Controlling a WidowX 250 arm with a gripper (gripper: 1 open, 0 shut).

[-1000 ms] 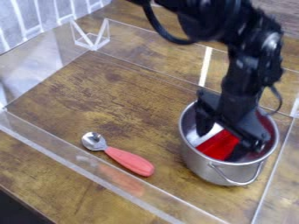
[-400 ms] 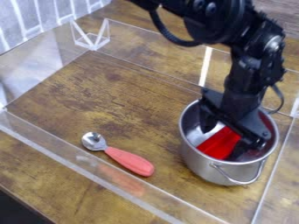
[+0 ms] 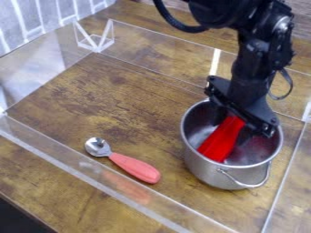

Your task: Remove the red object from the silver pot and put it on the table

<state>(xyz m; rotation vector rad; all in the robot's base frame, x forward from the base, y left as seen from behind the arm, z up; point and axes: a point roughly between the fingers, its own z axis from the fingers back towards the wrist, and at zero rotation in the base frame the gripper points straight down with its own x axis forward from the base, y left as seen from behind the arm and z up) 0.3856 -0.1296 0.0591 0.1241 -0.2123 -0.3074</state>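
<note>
Looking at the bench [image 3: 119, 102] first, we are seeing the goal surface still waiting for its object; the placing part is not happening yet. We are finding the silver pot [image 3: 201, 166] standing upright on it, off to one side, with the arm reaching in from above. Inside the pot, we are seeing the jaws [image 3: 231, 116] closing on the upper end of the red object [image 3: 219, 143], so we are marking the grasp as made. We are judging the task about halfway: reaching and gripping are looking done; lifting past the rim, carrying across, lowering and releasing are remaining.

For looks, we are noting a long, flat, bright red block, still within the pot's walls and leaning at a slant, its lower end sitting down toward the near side. Its broad face is showing plain red, its edges are running fairly straight, and its top end is partly hiding behind the dark fingers, so we are not reading its shape there.
</note>
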